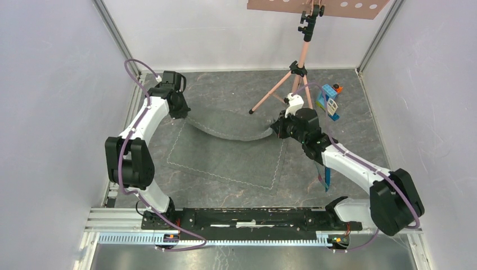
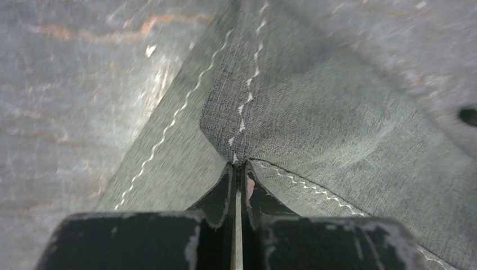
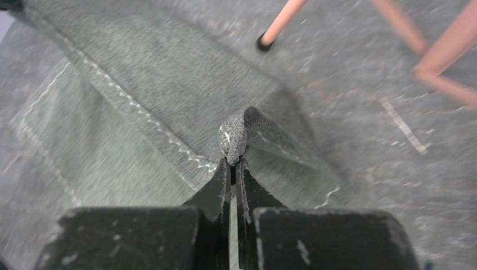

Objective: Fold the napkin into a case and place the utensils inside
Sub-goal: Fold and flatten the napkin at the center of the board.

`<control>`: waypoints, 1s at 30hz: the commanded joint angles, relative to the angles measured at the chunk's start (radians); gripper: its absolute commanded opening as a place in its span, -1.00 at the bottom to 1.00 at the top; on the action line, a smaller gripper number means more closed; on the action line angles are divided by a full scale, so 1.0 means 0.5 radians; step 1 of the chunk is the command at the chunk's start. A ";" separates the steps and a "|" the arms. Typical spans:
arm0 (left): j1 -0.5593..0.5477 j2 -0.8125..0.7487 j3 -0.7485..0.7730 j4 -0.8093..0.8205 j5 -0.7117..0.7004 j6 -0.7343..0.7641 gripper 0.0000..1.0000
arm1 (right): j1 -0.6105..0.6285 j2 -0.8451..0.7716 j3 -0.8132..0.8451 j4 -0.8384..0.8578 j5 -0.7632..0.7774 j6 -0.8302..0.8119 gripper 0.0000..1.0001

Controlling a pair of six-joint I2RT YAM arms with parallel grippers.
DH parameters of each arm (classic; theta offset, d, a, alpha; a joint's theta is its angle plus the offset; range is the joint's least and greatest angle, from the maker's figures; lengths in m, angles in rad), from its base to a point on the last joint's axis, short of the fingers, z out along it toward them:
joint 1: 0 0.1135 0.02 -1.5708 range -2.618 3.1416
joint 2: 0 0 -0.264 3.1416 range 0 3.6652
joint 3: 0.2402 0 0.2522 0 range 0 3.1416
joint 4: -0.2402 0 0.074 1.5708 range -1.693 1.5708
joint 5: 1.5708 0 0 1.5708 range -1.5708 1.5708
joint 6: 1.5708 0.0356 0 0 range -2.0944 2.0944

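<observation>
The dark grey napkin (image 1: 225,160) lies in the middle of the floor with its far edge lifted and sagging between the two arms. My left gripper (image 1: 183,112) is shut on the napkin's far left corner. In the left wrist view the cloth (image 2: 315,112) bunches right at the closed tips of the gripper (image 2: 239,166). My right gripper (image 1: 277,129) is shut on the far right corner. The right wrist view shows a pinched fold of the napkin (image 3: 233,135) sticking out above that gripper (image 3: 233,163). The blue utensils (image 1: 325,179) lie on the floor beside the right forearm, partly hidden by it.
A pink tripod (image 1: 281,84) stands behind the napkin, one foot (image 3: 262,42) close to the lifted edge. A blue-and-white toy block house (image 1: 329,101) sits at the back right. White walls close in both sides, and the arms' base rail (image 1: 242,216) runs along the near edge.
</observation>
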 commanded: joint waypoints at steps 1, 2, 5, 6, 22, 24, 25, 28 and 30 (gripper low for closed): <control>0.014 -0.087 -0.125 -0.245 -0.134 0.115 -0.95 | 0.067 -0.198 -0.155 -0.093 -0.217 0.151 -0.99; 0.013 -0.109 -0.175 -0.257 -0.150 0.124 -0.95 | 0.084 -0.239 -0.203 -0.100 -0.237 0.174 -0.99; 0.012 -0.176 -0.321 -0.285 -0.251 0.124 -0.96 | 0.149 -0.342 -0.367 -0.102 -0.314 0.257 -0.99; 0.012 -0.197 -0.382 -0.287 -0.281 0.124 -0.95 | 0.185 -0.371 -0.413 -0.098 -0.326 0.281 -0.99; 0.014 -0.381 -0.783 -0.331 -0.543 0.038 -0.95 | 0.533 -0.738 -0.881 0.048 -0.247 0.585 -0.99; 0.017 -0.342 -0.795 -0.331 -0.578 0.034 -0.95 | 0.571 -0.730 -0.907 0.061 -0.242 0.606 -0.99; 0.015 -0.315 -0.799 -0.334 -0.593 0.032 -0.95 | 0.588 -0.723 -0.917 0.069 -0.241 0.619 -0.99; 0.016 -0.243 -0.793 -0.352 -0.631 0.022 -0.95 | 0.645 -0.708 -0.946 0.086 -0.222 0.647 -0.99; 0.015 -0.229 -0.790 -0.359 -0.639 0.016 -0.95 | 0.668 -0.711 -0.964 0.097 -0.208 0.668 -0.99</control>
